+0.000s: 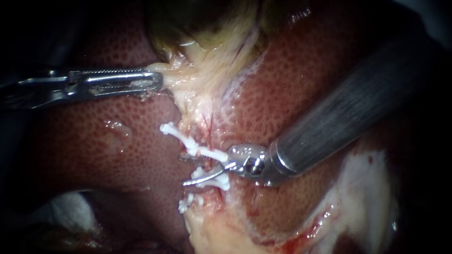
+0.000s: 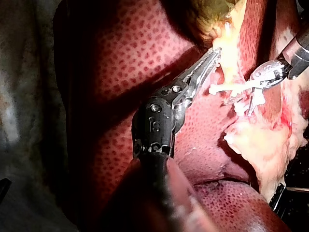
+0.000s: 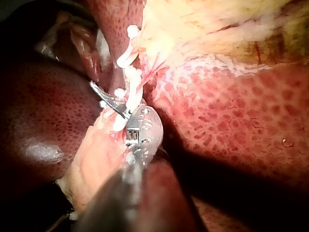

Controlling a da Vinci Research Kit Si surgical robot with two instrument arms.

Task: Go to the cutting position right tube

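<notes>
A pale tube (image 1: 203, 168) runs down from the gallbladder (image 1: 207, 51) across the liver (image 1: 113, 150). White clips (image 1: 188, 141) sit across it above, with more clips (image 1: 190, 202) below. My right instrument (image 1: 183, 170) comes in from the upper right; its thin curved blades stand open, one on each side of the tube, between the clips. In the right wrist view only one blade (image 3: 108, 99) shows beside the clips (image 3: 129, 63). My left instrument (image 1: 157, 81) is shut on pale gallbladder tissue and holds it to the left. The left wrist view shows those jaws (image 2: 212, 55) at the same tissue.
Dark red liver surrounds the tube on both sides. Pale fatty tissue (image 1: 367, 188) lies at the lower right, with some blood along its edge. White gauze (image 1: 66, 207) shows at the lower left. The right shaft (image 1: 348, 113) covers much of the right lobe.
</notes>
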